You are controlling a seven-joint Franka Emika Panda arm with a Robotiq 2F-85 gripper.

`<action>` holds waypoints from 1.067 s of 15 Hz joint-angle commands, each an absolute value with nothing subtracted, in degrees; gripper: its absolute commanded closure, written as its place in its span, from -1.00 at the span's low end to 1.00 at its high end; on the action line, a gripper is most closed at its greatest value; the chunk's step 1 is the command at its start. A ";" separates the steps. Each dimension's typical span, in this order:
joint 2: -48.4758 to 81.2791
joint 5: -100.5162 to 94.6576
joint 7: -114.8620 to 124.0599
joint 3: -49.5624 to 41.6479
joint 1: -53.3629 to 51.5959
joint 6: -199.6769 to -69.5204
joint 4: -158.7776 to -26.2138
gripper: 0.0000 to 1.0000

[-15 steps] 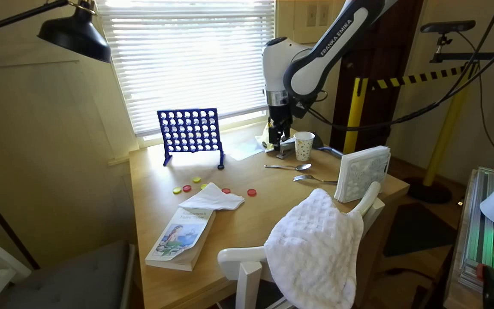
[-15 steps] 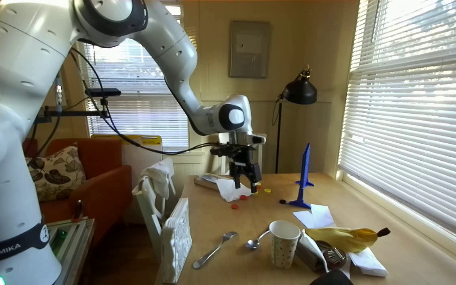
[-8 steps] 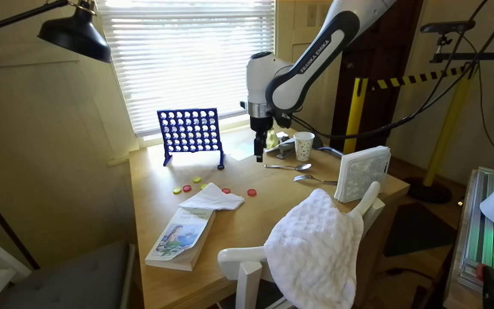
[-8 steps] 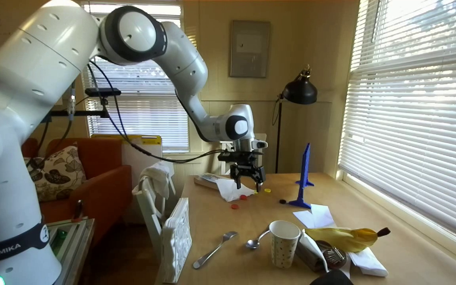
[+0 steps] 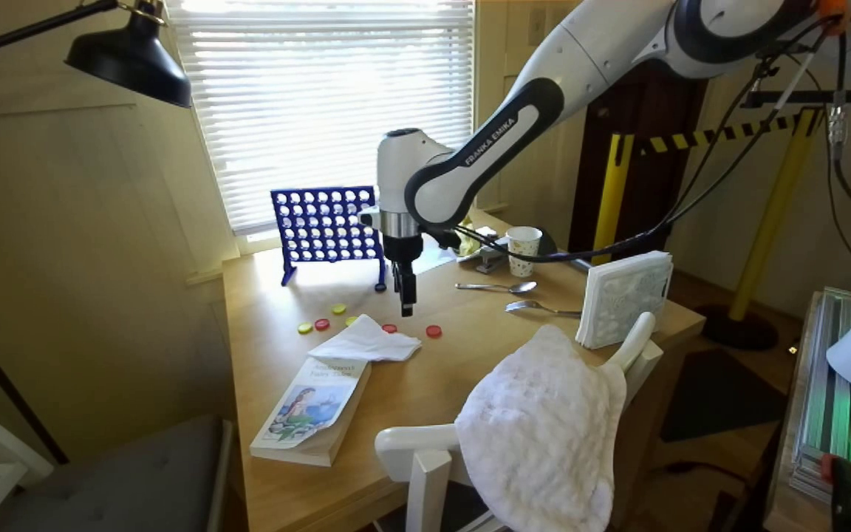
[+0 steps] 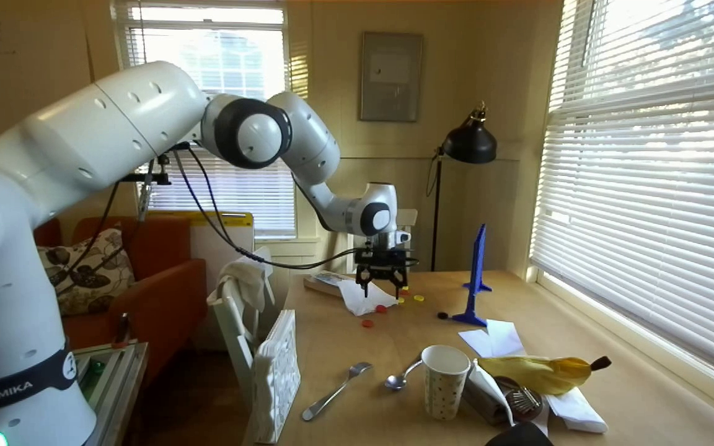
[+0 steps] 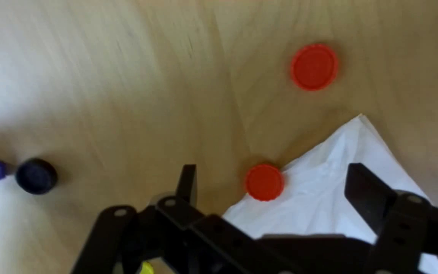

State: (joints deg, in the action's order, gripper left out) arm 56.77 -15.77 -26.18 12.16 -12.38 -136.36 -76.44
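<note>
My gripper (image 7: 272, 171) stands open above the table, nothing between its fingers. Through the gap, the wrist view shows a red disc (image 7: 264, 182) at the edge of a white crumpled napkin (image 7: 329, 201); the gripper touches neither. A second red disc (image 7: 314, 67) lies apart on bare wood. Part of a yellow disc (image 7: 146, 268) peeps out below the gripper's linkage. Other red and yellow discs (image 5: 305, 328) are scattered near the napkin. In both exterior views the gripper (image 6: 382, 295) hangs pointing down, beside the upright blue grid board (image 6: 476, 266). A small black round piece (image 7: 36, 176) sits by the board's foot.
A paperback book (image 5: 311, 414) lies partly under the napkin. A paper cup (image 5: 524, 255), a spoon (image 5: 521, 288), a fork (image 6: 332, 396) and a yellow banana-like item (image 6: 549, 371) share the table. A towel-draped chair (image 5: 418, 443) stands against it; a black lamp (image 5: 130, 63) overhangs.
In an exterior view the arm has swung left and lower, from in front of the stapler and cup to over the discs beside the napkin. The gripper has stayed open; the table items look unmoved.
</note>
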 commanded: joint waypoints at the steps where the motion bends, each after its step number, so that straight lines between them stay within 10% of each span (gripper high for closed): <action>1: 64.51 -14.09 -35.19 14.61 -12.64 -129.68 -64.14 -1.00; 16: 68.73 -13.29 -33.48 13.04 -14.87 -127.68 -57.73 -1.00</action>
State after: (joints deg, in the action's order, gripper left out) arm 69.03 -13.65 -37.64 13.84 -14.19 -126.36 -57.12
